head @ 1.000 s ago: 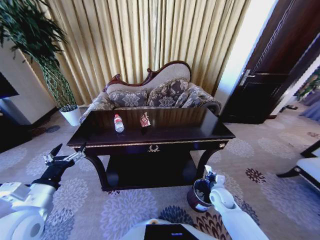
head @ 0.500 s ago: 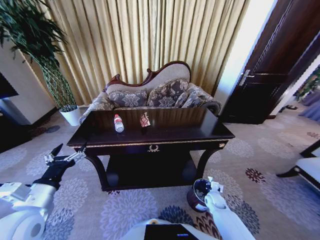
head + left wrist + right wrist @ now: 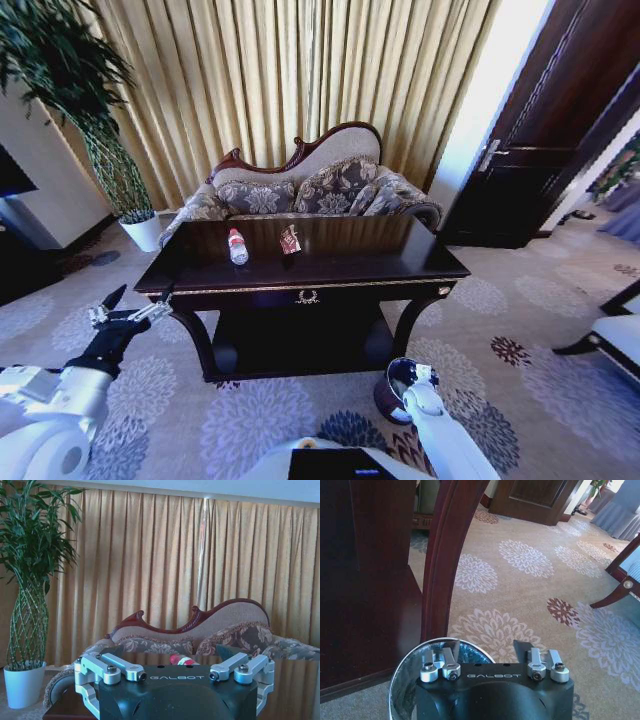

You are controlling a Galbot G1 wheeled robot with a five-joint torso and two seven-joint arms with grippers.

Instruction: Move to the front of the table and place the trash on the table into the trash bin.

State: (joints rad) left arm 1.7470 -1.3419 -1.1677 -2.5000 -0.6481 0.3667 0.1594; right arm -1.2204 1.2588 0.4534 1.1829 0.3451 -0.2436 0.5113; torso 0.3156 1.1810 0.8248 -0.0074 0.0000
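We take the table (image 3: 330, 262) as our landmark: low, wide, glossy near-black wood, a gold line along its front edge, a gold wreath emblem at the middle of the front, curved legs and a dark lower shelf

Nearest to us, at the table's front right leg, stands the bin (image 3: 399, 389), small and round, dark maroon with a shiny metal rim. Our right gripper (image 3: 419, 376) hangs directly over its mouth; in the right wrist view the right gripper (image 3: 487, 652) has its two fingers spread wide apart with nothing between them, one over the bin's rim (image 3: 405, 667) and the other beyond it above the flowered carpet (image 3: 530, 560), the curved table leg (image 3: 442, 565) just beyond

Off the table's front left corner, our left gripper (image 3: 128, 308) hovers well above the tabletop, fingers parted wide and empty, touching nothing

On the tabletop, left of centre and toward the far edge, lies a clear plastic bottle (image 3: 237, 246) with a red cap and red label, on its side. Just to its right, apart from it, sits a crumpled reddish-brown wrapper (image 3: 290, 239)

Beyond the table's far edge stands a patterned sofa (image 3: 300, 185) with a carved wooden back, gold curtains (image 3: 290, 70) behind it. Far left of the table, a tall plant in a white pot (image 3: 143, 230) stands on the floor
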